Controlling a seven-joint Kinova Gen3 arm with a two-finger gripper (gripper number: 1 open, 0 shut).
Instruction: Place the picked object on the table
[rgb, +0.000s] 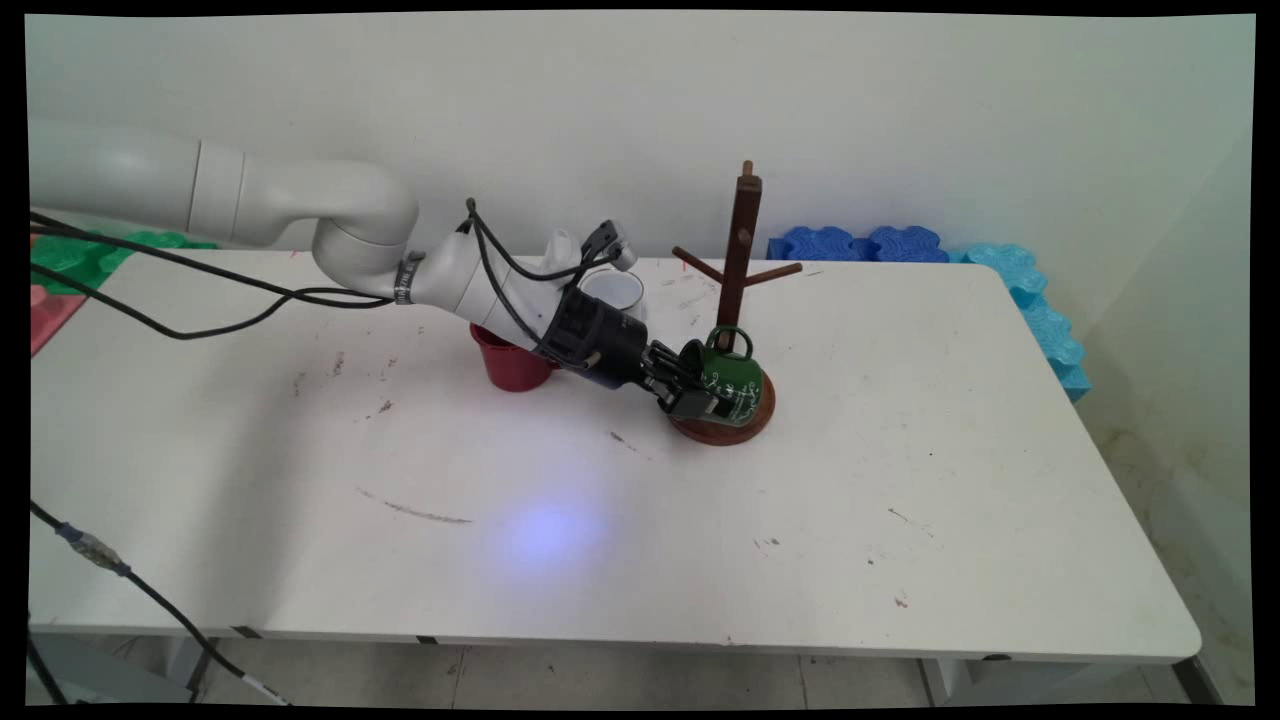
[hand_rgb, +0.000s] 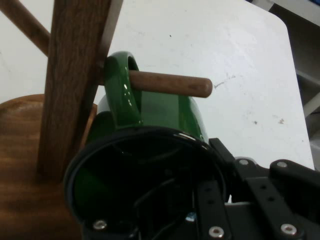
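Note:
My gripper (rgb: 695, 392) is shut on the rim of a dark green mug (rgb: 732, 378), low beside the brown wooden mug tree (rgb: 738, 250). The mug lies tilted just above the tree's round base (rgb: 748, 418). In the hand view the green mug (hand_rgb: 165, 112) opens toward the camera. Its handle (hand_rgb: 120, 85) is looped over a short peg (hand_rgb: 172, 83) that sticks out of the post (hand_rgb: 72, 85). The gripper (hand_rgb: 225, 192) grips the mug's wall, with one finger inside the mug and one outside.
A red cup (rgb: 510, 365) and a white mug (rgb: 615, 290) stand behind the arm's wrist. Blue foam tiles (rgb: 860, 243) and cyan ones (rgb: 1040, 310) line the back right edge. Green (rgb: 70, 255) and red (rgb: 50, 312) tiles lie at the far left.

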